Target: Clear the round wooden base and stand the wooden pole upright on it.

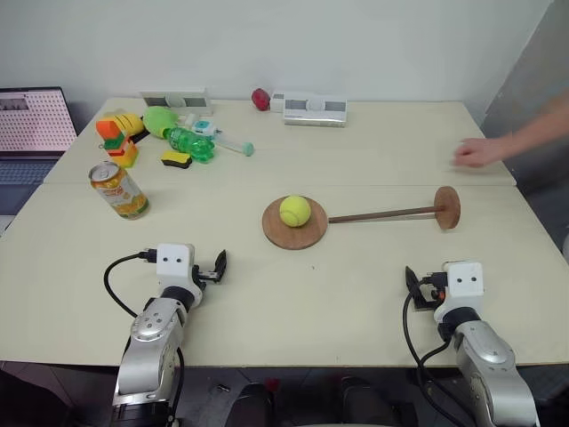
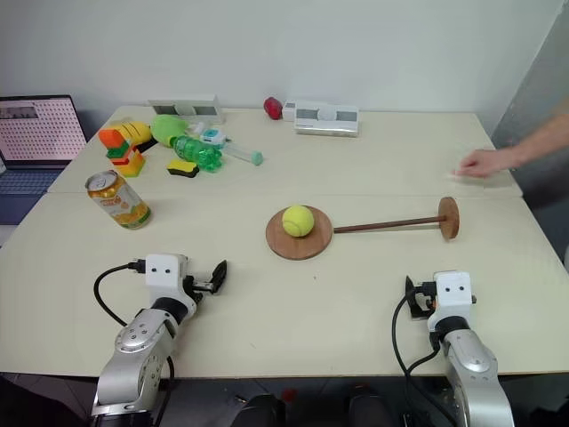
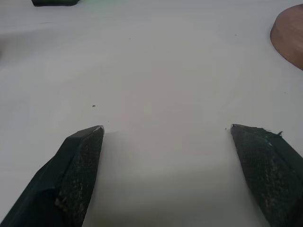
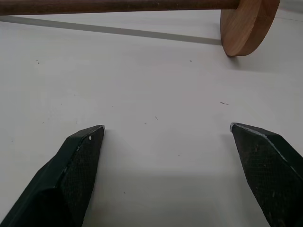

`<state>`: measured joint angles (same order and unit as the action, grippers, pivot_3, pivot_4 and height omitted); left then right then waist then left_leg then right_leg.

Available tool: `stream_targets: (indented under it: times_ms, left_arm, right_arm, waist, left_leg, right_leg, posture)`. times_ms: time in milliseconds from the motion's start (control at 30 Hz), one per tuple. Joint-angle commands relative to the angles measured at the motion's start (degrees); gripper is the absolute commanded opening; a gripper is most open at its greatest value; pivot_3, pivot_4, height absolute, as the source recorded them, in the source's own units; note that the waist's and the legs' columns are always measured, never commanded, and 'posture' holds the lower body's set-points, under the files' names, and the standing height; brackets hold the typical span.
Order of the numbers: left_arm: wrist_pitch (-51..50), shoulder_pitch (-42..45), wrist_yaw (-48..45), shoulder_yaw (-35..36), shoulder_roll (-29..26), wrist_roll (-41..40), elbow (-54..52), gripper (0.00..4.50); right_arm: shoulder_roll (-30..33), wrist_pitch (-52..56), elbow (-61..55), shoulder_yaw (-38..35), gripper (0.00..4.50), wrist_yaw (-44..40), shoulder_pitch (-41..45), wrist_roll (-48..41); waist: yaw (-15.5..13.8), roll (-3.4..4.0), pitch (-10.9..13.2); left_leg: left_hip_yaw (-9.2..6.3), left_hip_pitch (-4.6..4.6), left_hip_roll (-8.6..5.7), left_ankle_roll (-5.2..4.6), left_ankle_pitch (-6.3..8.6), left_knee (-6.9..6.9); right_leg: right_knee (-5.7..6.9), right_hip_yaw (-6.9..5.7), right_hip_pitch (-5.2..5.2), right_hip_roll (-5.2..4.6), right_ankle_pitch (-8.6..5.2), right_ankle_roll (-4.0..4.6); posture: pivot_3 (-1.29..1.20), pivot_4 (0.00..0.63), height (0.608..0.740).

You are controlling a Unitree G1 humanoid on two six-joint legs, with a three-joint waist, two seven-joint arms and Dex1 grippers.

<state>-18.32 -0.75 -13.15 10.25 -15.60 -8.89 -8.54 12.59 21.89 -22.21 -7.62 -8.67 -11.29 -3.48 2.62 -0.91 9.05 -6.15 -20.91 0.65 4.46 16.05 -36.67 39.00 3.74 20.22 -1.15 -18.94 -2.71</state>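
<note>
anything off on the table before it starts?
Yes. A tennis ball sits on the round wooden base, and the wooden pole lies flat beside it instead of upright. The drink can leans tilted. A person's hand rests on the far right edge.

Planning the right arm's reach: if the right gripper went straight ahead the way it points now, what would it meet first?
Most likely the wooden pole, lying flat across its path, near the disc on its end. The right gripper has open jaws and bare table between it and the pole. Depth is hard to judge.
</note>
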Motion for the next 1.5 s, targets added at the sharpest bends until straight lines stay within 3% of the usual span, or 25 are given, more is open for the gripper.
stream_targets:
  times_ms: [33,167,300,400,567,700,867,967,1233,1500]
  left_arm:
    - [0.8,-0.3,-0.4,0.7,-0.5,-0.6,-2.1,4.50]
    - [0.2,0.1,-1.2,1.9,-1.4,-1.7,-2.7,4.50]
    - [-4.3,1.3,-16.4,2.0,-9.5,-12.1,-9.7,4.50]
    - [-5.9,2.9,-24.8,0.3,-15.1,-15.6,-10.1,4.50]
    - [-5.7,15.9,-34.4,-5.5,-19.0,-15.5,-1.2,4.50]
    - [-1.6,25.2,-35.5,-10.0,-15.9,-11.9,8.5,4.50]
    - [2.9,30.6,-35.6,-13.5,-11.0,-8.6,17.0,4.50]
    - [6.5,33.1,-35.5,-14.7,-8.4,-6.5,22.6,4.50]
    - [15.1,38.6,-33.4,-15.3,-5.0,-1.3,35.4,4.50]
    - [17.8,41.4,-36.3,-15.2,-1.3,-1.4,41.8,4.50]
  right_arm:
    - [0.3,0.3,-2.4,-0.2,4.47,-0.1,-0.4,-0.2]
    - [0.7,0.3,-2.9,-0.7,4.47,-0.5,-0.4,-0.5]
    - [4.0,3.3,-8.4,0.1,4.47,-7.5,1.6,-6.2]
    - [6.7,6.5,-12.0,1.3,4.47,-13.1,2.9,-11.8]
    - [12.0,13.7,-18.3,2.9,4.47,-21.4,9.6,-23.4]
    - [16.0,13.2,-18.9,5.8,4.47,-24.4,13.5,-23.1]
    - [14.8,14.9,-19.7,6.1,4.47,-20.7,15.6,-23.7]
    - [14.3,15.1,-21.0,6.0,4.47,-18.8,14.6,-23.1]
    - [13.7,15.7,-23.2,5.2,4.47,-15.8,12.0,-23.3]
    - [12.8,17.5,-24.1,3.9,4.47,-13.0,13.1,-25.2]
  waist:
    - [0.0,0.00,0.0]
    - [0.0,-0.01,0.0]
    - [0.0,0.01,0.2]
    - [0.0,0.10,0.5]
    - [-0.2,0.08,0.7]
    - [-0.6,-0.02,0.7]
    - [-0.7,-0.05,0.7]
    - [-0.8,-0.06,0.7]
    - [-0.8,-0.07,0.7]
    - [-0.8,-0.08,0.7]
  left_leg:
    - [0.00,0.00,0.00,0.00,0.00,0.00]
    - [0.00,0.00,0.01,0.00,0.00,0.01]
    - [0.00,-0.02,0.01,0.01,0.00,0.02]
    - [0.00,-0.05,0.03,0.03,0.00,0.03]
    - [-0.03,-0.06,-0.03,0.01,0.00,0.02]
    - [-0.07,-0.11,-0.04,0.01,0.00,0.01]
    - [-0.06,-0.44,-0.03,-0.07,0.05,-0.03]
    - [-0.14,-1.18,-0.05,-0.02,0.01,-0.33]
    - [-0.13,-1.22,-0.07,-0.05,0.03,-0.32]
    - [-0.14,-1.23,-0.09,-0.05,0.03,-0.34]
  right_leg:
    - [0.00,0.00,0.00,0.00,0.00,0.00]
    - [-0.01,0.00,0.00,0.00,0.00,0.00]
    - [-0.01,-0.01,0.02,0.01,0.00,0.00]
    - [0.01,-0.02,0.05,0.02,0.00,0.00]
    - [-0.04,-0.08,0.01,0.01,-0.01,-0.01]
    - [-0.06,-0.15,0.03,0.02,0.00,-0.01]
    - [-0.11,-0.14,0.33,0.01,-0.03,-0.05]
    - [0.10,-0.19,1.02,0.01,0.00,-0.05]
    - [0.11,-0.19,1.06,0.00,0.00,-0.05]
    - [0.11,-0.21,1.06,0.00,0.00,-0.05]
  posture:
    - [0.00,0.150,0.740]
    - [0.00,0.150,0.740]
    - [0.00,0.150,0.740]
    - [0.00,0.150,0.740]
    - [0.00,0.150,0.740]
    - [0.00,0.150,0.740]
    - [0.00,0.150,0.740]
    - [0.00,0.150,0.740]
    - [0.00,0.150,0.740]
    - [0.00,0.150,0.740]
